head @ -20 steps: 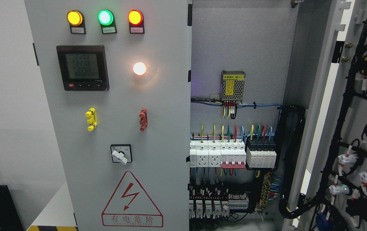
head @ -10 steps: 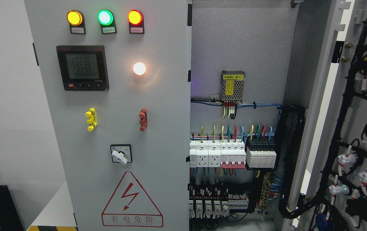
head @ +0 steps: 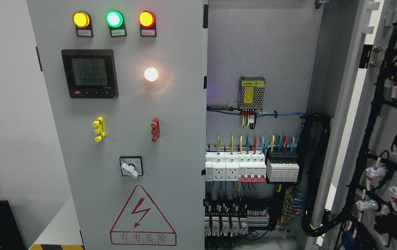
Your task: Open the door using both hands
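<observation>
Neither robot hand shows anywhere in the head view, so whether either is released, clenched or grasping something cannot be told. The scene is an electrical cabinet with two doors. The left door (head: 122,139) is shut and faces the camera, filling the left and middle of the picture. The right door (head: 375,139) stands swung wide open at the right edge, its inner face turned toward the camera and strung with black cable bundles (head: 368,132).

On the left door, three lit lamps sit in a row near the top: a yellow lamp (head: 81,19), a green lamp (head: 114,18) and a red lamp (head: 146,18). Below them is a digital meter (head: 90,73) with a lit display, and to its right a glowing white lamp (head: 151,74). Lower down are a yellow handle (head: 98,129) and a red handle (head: 155,129), well apart, then a rotary switch (head: 131,166) and a red warning triangle (head: 143,217) with a lightning bolt.

The open cabinet interior (head: 257,52) shows a small power supply (head: 252,92) with a yellow label, coloured wires beneath it, and a row of circuit breakers (head: 250,168) lower down.
</observation>
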